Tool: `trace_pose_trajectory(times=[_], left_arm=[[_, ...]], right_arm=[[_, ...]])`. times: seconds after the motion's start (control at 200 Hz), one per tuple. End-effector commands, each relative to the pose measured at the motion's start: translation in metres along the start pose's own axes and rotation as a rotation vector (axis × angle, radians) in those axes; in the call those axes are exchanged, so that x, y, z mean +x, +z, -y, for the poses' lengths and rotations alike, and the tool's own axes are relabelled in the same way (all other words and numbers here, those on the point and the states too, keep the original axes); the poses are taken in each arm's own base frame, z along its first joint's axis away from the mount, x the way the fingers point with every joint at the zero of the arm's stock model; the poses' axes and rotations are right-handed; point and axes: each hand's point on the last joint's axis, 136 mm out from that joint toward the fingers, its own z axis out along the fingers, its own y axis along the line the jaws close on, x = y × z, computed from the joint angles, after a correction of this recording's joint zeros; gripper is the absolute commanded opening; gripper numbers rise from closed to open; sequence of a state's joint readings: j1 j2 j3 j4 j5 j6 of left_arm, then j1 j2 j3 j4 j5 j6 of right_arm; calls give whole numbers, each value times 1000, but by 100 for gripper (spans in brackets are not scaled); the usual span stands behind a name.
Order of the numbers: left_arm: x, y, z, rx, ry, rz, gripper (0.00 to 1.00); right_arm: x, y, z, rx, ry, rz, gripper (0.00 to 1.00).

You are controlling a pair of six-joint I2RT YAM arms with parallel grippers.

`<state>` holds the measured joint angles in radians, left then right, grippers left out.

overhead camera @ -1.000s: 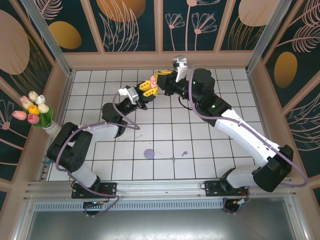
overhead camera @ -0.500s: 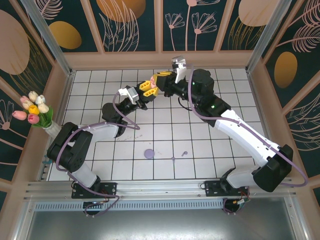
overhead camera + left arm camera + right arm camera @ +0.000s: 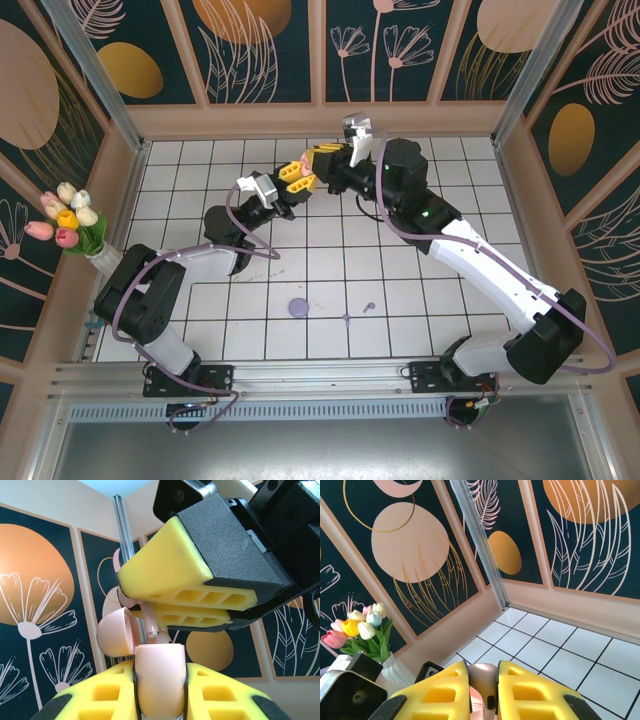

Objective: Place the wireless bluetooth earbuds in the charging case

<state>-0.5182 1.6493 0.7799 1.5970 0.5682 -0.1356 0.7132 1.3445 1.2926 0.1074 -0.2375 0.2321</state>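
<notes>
Up over the far worktop, the left fingers clench the open pink case, lid tipped back. Just above it, the right fingers pinch a pink earbud, its stem just short of the case's mouth. A purple disc lies on the near tiles.

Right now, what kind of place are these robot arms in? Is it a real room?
Probably a little robot test booth, not a real room: a white tiled floor boxed in by painted flower walls, with a bunch of tulips in one corner and metal rails along the front.
</notes>
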Motion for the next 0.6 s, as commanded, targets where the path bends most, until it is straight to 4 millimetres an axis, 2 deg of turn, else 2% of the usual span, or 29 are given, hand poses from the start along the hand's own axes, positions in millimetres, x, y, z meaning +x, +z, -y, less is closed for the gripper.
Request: trace_pose_trajectory(times=[0.0,0.596], left_arm=[[-30,3,3,15,71,116,0],[-28,2,3,14,68,112,0]], right_arm=[[10,-3,-11,-44,-23,-24,15],[16,-10,-8,-28,-18,-36,14]])
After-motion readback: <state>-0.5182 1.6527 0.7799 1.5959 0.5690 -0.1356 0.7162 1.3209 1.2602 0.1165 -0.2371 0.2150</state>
